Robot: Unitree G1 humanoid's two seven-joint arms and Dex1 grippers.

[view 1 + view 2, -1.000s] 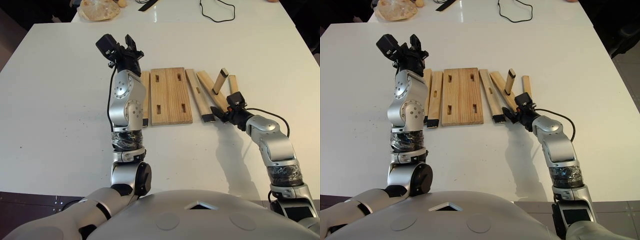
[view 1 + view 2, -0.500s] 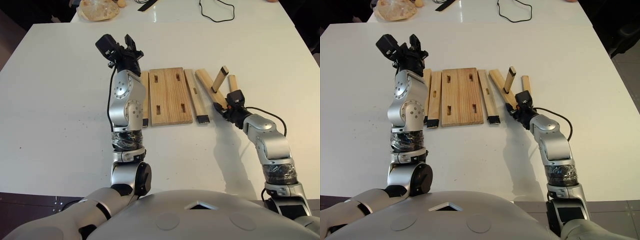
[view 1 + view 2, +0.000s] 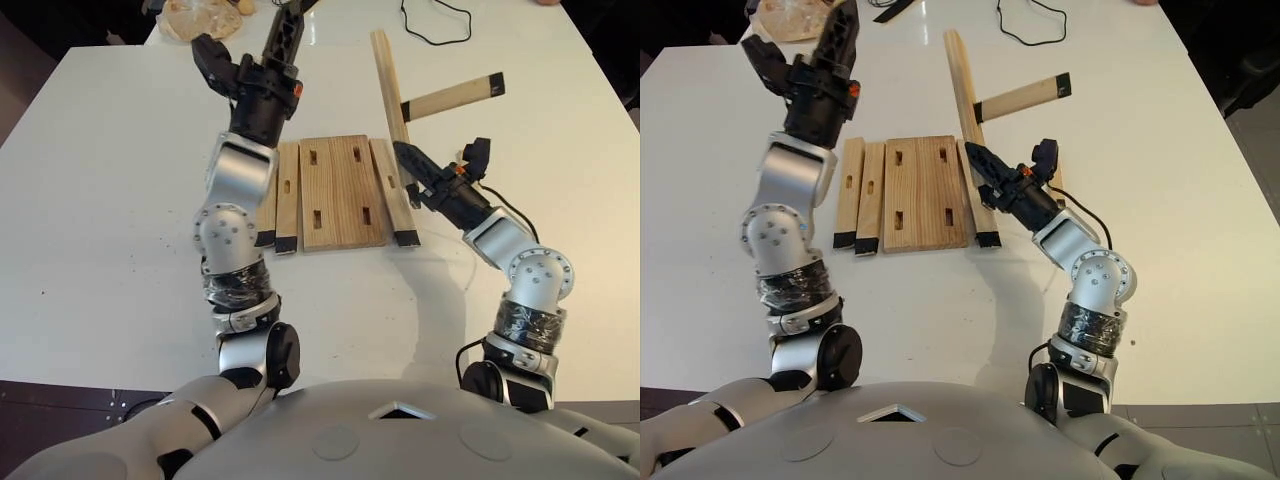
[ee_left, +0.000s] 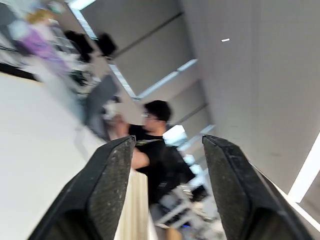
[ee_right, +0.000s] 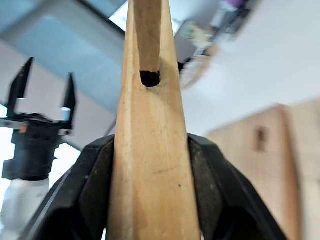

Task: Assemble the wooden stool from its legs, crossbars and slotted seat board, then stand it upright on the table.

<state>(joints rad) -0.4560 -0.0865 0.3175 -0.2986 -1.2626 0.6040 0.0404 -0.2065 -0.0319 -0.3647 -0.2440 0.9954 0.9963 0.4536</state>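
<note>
Above the far half of the white worktop [image 3: 100, 200], the right arm bends up from the elbow, its forearm slanting inward and forward. The right claw [image 3: 418, 172] is clamped on the near end of a pale wooden leg [image 3: 390, 85], which it holds in the air, nearly level and pointing away from the robot. One short wooden crossbar with a black tip [image 3: 455, 96] sits in that leg's slot and juts out to the right, clear of the worktop.

The left arm is raised more steeply, forearm close to vertical, wrist over the far-left ends of the lying parts. The left claw [image 5: 46, 80] points forward and only a little upward, with its fingers spread wide and nothing between them.

One rectangular slotted seat board of light wood [image 3: 342, 190] lies flat in the middle of the worktop, showing four slots. Three more black-footed wooden legs lie flat alongside it. Two lie side by side on its left, the outer left leg [image 3: 266, 200] and the inner left leg [image 3: 288, 195]. The third, the right-hand leg [image 3: 392, 200], lies just beside its right edge and under the right claw. That makes four legs counted, and one crossbar plainly seen.
</note>
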